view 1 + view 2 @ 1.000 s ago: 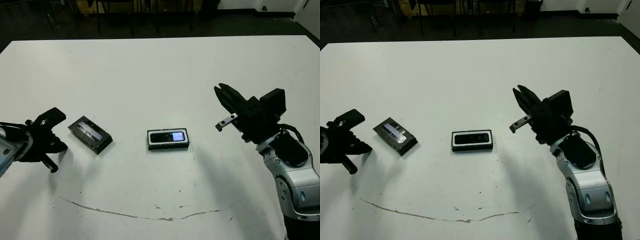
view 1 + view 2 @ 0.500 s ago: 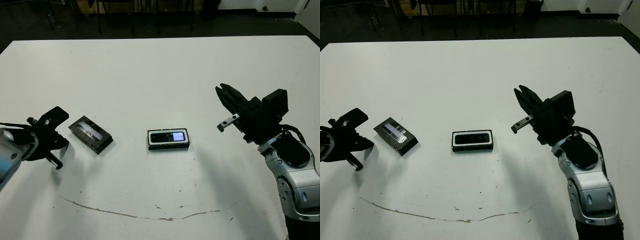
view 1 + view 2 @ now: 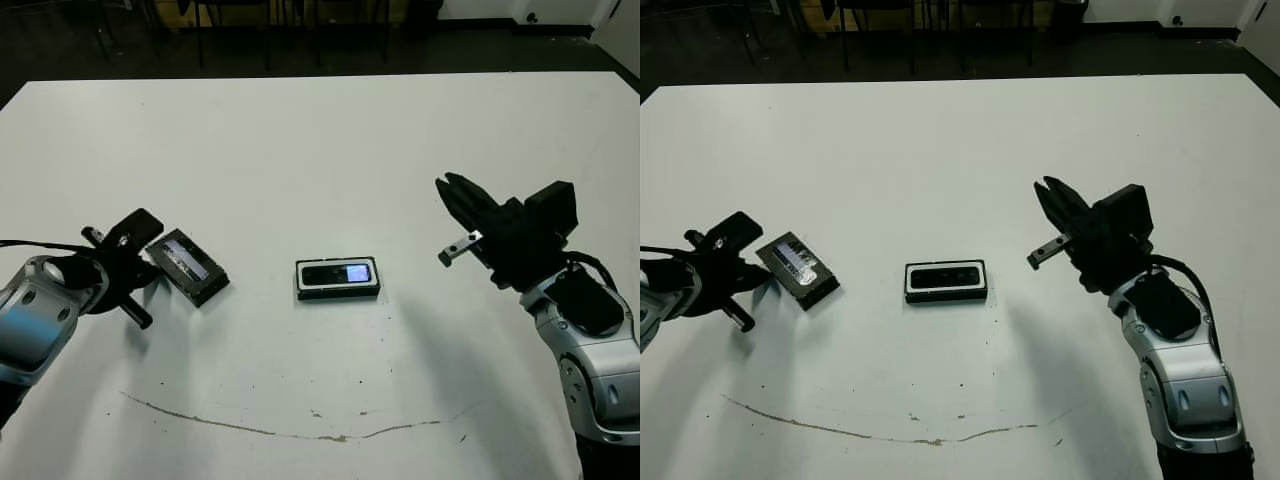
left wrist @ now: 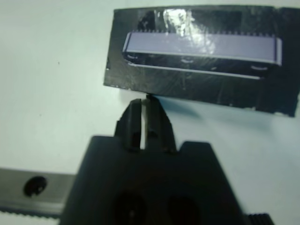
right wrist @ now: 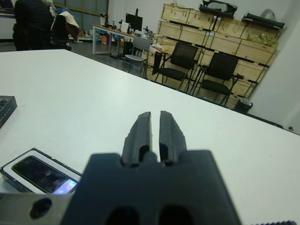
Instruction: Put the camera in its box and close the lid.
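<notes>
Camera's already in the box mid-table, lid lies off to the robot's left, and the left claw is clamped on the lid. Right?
Not quite. The left claw is shut but holds nothing; its tips sit just at the edge of the lid, as the left wrist view shows. The camera does lie in the box mid-table.

The left gripper (image 4: pixel 145 105), its two black fingers (image 4: pixel 133 123) pressed nearly together with only a thin slit between them, points at the near long edge of the lid (image 4: pixel 201 56), tips just at that edge. The lid lies flat on the white table (image 4: pixel 51 70), its glossy panel (image 4: pixel 201 47) catching light.
</notes>
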You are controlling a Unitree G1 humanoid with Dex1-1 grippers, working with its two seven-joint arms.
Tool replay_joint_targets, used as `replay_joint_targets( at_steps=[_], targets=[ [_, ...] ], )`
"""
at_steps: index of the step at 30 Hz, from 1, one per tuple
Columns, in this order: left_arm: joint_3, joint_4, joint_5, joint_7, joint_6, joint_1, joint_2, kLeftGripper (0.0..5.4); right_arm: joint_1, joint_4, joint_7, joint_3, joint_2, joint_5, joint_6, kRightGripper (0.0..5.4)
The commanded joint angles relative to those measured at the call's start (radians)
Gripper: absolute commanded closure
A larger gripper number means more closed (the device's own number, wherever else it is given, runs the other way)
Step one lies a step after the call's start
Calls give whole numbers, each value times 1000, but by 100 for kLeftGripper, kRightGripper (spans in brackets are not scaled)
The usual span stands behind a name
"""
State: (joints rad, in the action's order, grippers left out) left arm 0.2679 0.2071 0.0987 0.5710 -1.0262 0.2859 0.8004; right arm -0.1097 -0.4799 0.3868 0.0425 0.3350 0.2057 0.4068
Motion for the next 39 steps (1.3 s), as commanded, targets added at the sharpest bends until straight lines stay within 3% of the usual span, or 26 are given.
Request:
replay_joint_targets(
  at_steps=[1,16,24,39],
  targets=[
    [37,-43,-22,-5,-18,-15,-20,540,13,-5,-3,9,17,7,34,538],
    [70,-175,-121,35,114,43,-18,540,18,-17,-9,31,19,24,67,538],
    [77,-236,-148,87,142,93,-25,540,27,2,6,40,21,37,38,538],
    [86,-275,-172,107,148,159,-93,540,50,-30,-17,38,17,69,84,538]
  ],
)
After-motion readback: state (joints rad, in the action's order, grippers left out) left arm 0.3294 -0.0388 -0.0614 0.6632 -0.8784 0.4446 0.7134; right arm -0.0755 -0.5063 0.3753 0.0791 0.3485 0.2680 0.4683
